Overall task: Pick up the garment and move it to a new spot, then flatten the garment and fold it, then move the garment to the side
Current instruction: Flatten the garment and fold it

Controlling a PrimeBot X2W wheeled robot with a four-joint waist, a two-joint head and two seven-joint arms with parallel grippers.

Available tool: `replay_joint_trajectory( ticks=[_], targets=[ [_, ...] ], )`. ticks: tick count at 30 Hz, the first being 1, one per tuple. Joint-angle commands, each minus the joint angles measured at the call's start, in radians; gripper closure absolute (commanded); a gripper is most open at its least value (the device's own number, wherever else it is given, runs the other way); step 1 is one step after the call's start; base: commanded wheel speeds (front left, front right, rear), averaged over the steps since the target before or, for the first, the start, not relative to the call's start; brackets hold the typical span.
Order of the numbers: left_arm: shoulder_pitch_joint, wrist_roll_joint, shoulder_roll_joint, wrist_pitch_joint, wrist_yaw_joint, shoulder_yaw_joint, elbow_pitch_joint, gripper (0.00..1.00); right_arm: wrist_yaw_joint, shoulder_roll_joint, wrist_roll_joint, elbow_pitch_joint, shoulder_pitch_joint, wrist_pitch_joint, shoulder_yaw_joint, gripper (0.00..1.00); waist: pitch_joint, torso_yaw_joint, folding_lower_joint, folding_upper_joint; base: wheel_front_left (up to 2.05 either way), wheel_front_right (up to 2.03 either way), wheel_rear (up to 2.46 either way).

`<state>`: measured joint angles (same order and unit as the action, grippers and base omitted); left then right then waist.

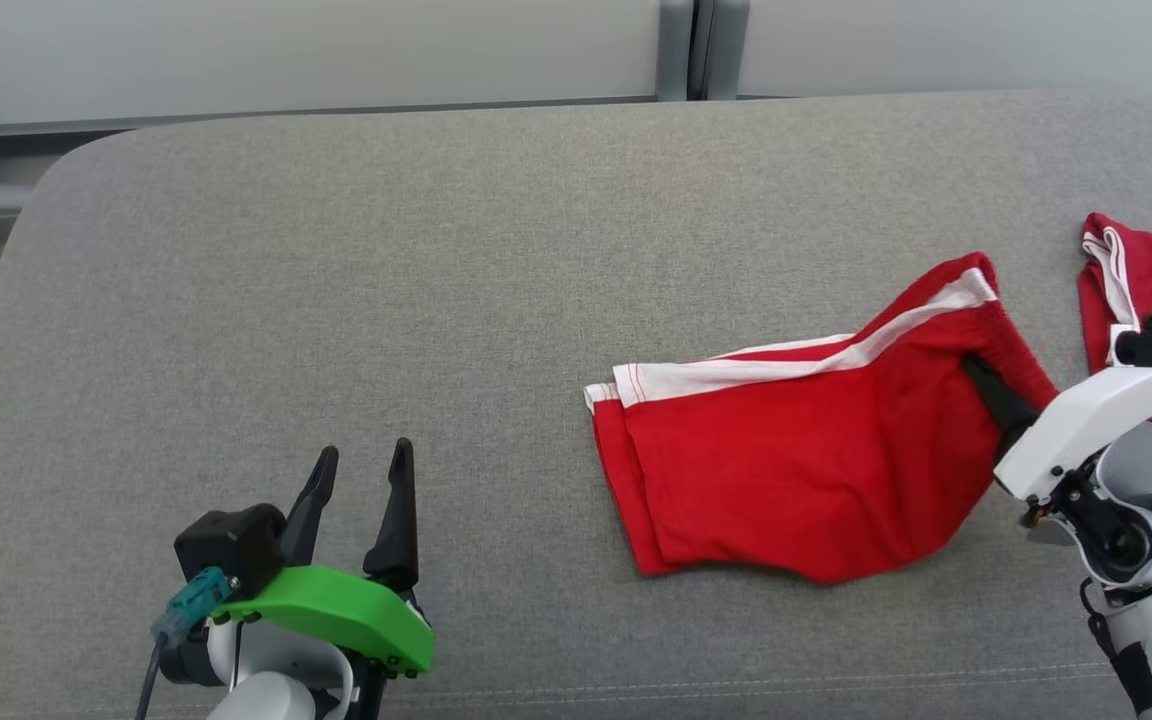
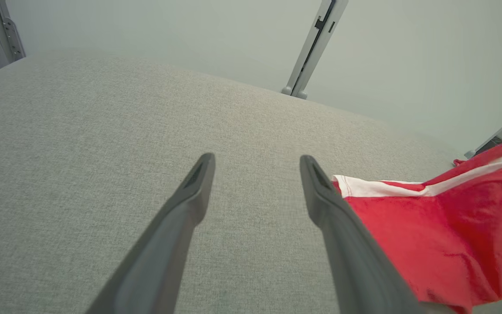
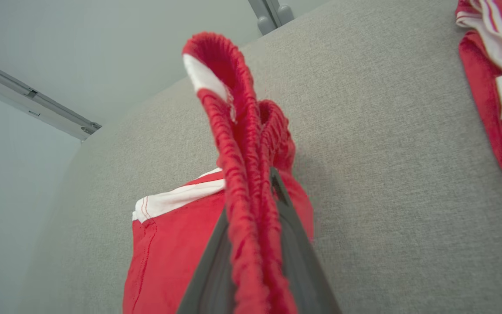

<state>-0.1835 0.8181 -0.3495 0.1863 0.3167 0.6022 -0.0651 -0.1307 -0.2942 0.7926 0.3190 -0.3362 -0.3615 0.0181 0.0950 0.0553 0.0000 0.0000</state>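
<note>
Red shorts [image 1: 796, 470] with a white side stripe [image 1: 786, 365] lie on the right half of the grey fabric-covered counter [image 1: 436, 250]. Their elastic waistband [image 3: 233, 109] is pinched and raised by the right gripper [image 1: 986, 385], whose fingers are closed nearly tight on the gathered band. The rest of the cloth rests on the counter.

We judge the task to be in its folding stage. The garment is grasped, and it has already been laid out and folded leg over leg. The rest of the folding and setting aside appear to be left. The two legs lie one over the other, though loosely, with wrinkles along the lower edge.

The shorts' long axis runs across the head view, leg hems towards the robot's left and waistband up and to its right. The left gripper [image 1: 366, 452] hovers well apart at the near left, fingers spread wide and holding nothing. A second red garment [image 1: 1136, 280] sits at the far right edge.
</note>
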Motion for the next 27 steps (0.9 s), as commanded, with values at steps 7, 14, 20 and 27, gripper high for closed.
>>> replay_joint_trajectory(
  ticks=[7,14,20,27],
  targets=[
    [0.024,0.015,0.001,0.006,-0.01,-0.001,0.005,0.0,0.0,0.059,-0.1,-0.096,0.026,-0.055,0.063,1.0,-0.037,0.001,0.0,0.0,0.0,0.0,0.0],
    [0.037,0.021,0.0,0.01,-0.01,-0.001,0.014,0.0,0.0,0.144,-0.217,-0.073,0.004,-0.103,0.128,1.0,-0.061,0.032,0.0,0.0,0.0,0.0,0.0],
    [0.042,0.017,0.001,0.014,-0.01,0.006,0.021,0.0,0.0,0.193,-0.285,0.028,-0.026,-0.117,0.173,1.0,-0.073,0.073,0.0,0.0,0.0,0.0,0.0],
    [0.042,0.014,0.01,0.019,-0.011,0.013,0.024,0.0,0.0,0.223,-0.358,0.162,-0.071,-0.092,0.204,1.0,-0.075,0.114,0.0,0.0,0.0,0.0,0.0]
  ],
)
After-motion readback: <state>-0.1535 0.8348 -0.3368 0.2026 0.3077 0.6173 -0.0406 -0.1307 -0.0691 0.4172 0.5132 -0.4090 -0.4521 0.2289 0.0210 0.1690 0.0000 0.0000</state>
